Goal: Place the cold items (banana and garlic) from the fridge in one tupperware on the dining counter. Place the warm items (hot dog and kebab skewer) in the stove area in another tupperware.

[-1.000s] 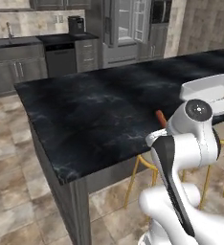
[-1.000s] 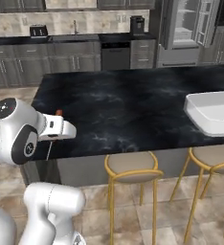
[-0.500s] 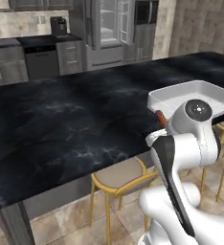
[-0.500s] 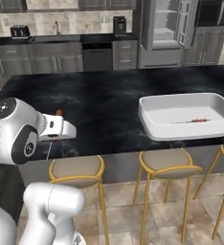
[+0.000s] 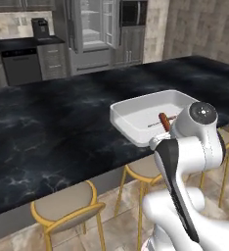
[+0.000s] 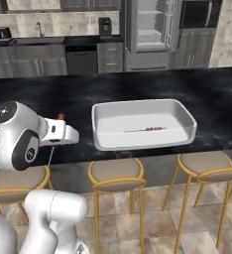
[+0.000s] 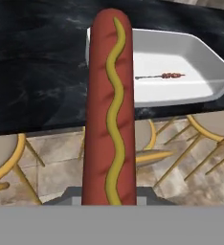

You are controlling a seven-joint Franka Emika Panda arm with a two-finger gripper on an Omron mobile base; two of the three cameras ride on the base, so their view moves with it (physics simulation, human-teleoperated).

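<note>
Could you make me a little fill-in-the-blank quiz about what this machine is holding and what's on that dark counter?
1. The tool is shut on the ____, a reddish sausage with a yellow squiggle.
2. The white tray on the dining counter already holds one ____.
3. Below the counter's near edge stand round stools with ____ metal frames.
4. At the back, the fridge stands with its doors ____.

Missing words: hot dog; kebab skewer; gold; open

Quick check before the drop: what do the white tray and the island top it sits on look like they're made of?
The tray looks like smooth white plastic, possibly glazed ceramic: even matte white, rounded corners, thin raised rim with soft shading. The dining counter looks like polished black marble or a stone look-alike: faint white veining and a dull sheen. Both are rendered, so that is only how they look.
</note>
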